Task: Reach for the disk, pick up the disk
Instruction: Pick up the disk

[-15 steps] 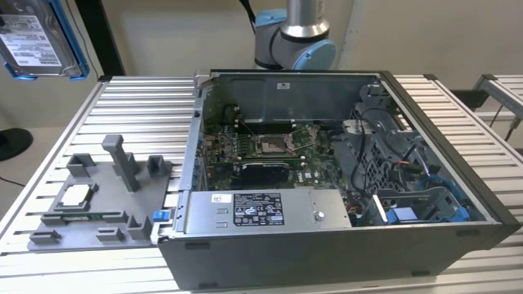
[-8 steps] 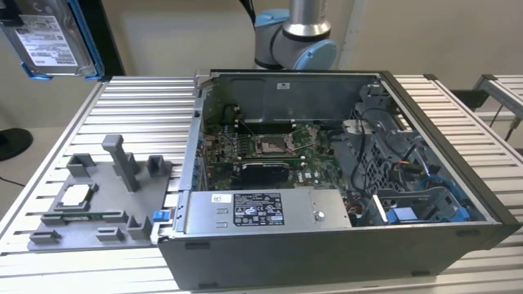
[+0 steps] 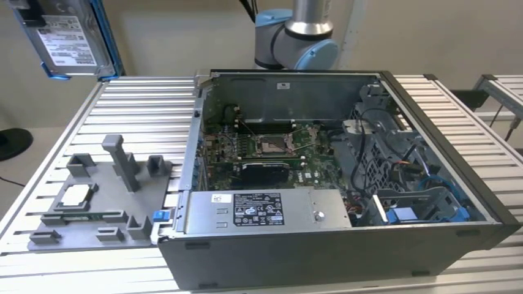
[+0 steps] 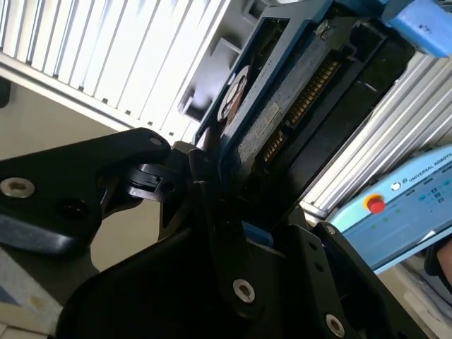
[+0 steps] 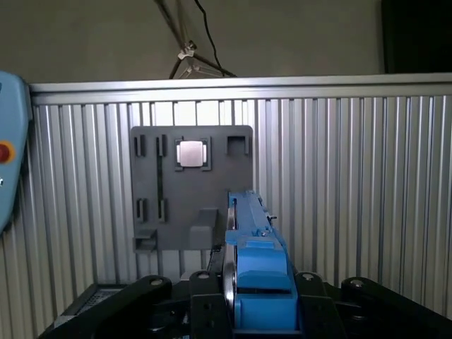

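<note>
**Disk aloft, clamped in your hand**

Your ribbed counter [image 3: 122, 110] is carrying the open computer case [image 3: 327, 245] and, just beside it on the exterior view's left, a grey fixture plate [image 3: 98, 205]. The disk [image 3: 70, 40] is hanging high above the counter's far corner. Your hand [image 5: 258, 314] is gripping its blue frame. A small square chip [image 5: 191, 153] is sitting on the plate.

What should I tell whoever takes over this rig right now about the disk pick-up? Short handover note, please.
Gripper: shut on the disk, which sits edge-on between the fingers in the first wrist view.
Disk: in the air at the exterior view's upper left, above the ribbed table, apart from the open computer case.
Grey fixture plate with the small silver chip lies on the table beside the case.
Done: reach and pick-up, by the look of it.
Left: nothing of this task shows undone.
</note>
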`<state>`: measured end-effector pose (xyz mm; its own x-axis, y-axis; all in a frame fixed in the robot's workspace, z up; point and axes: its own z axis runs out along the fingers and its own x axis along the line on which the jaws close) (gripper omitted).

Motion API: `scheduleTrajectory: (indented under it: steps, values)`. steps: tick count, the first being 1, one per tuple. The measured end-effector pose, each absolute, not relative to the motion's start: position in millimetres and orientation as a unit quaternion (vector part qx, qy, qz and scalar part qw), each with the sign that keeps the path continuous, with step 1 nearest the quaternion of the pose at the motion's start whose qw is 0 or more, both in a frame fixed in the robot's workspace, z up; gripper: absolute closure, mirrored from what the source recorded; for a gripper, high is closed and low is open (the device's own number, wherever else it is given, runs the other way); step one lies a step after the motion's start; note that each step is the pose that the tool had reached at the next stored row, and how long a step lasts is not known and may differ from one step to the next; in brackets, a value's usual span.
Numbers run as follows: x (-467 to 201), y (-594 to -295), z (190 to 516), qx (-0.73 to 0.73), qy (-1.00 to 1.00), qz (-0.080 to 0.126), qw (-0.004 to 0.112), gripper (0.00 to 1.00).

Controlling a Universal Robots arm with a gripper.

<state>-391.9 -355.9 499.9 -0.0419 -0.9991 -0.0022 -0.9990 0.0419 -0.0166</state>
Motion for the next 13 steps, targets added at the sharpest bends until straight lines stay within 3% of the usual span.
scheduleTrajectory:
  steps: [13]
  values:
    - [-335.6, -355.9, 499.9, -0.692, 0.722, -0.005, 0.007, 1.00]
